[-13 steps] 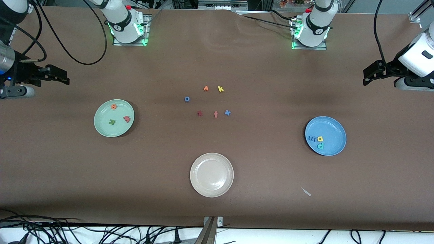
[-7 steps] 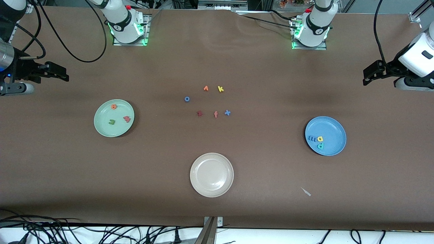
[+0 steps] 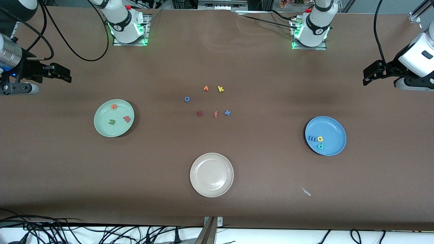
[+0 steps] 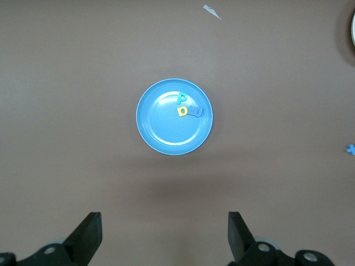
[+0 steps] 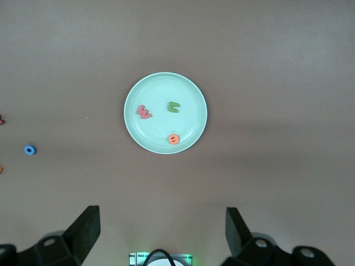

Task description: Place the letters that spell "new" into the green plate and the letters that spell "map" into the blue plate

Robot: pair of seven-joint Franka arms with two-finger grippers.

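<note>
The green plate holds the letters that spell "new": orange e, olive n and salmon w. The right wrist view shows the same green plate with all three inside. On the blue plate lie the letters that spell "map": blue m, yellow a, teal p. They also lie in the blue plate of the left wrist view. My right gripper hangs open and empty, high over the table's right-arm end. My left gripper waits open, high over the left-arm end.
A beige plate stands nearest the front camera, mid-table. Loose letters lie in the middle: blue o, orange wedge, yellow k, dark red letter, salmon f, blue x. A pale scrap lies near the front edge.
My right gripper has drifted a little toward the robots' bases, staying open. The left arm, the plates and the letters have not moved.
</note>
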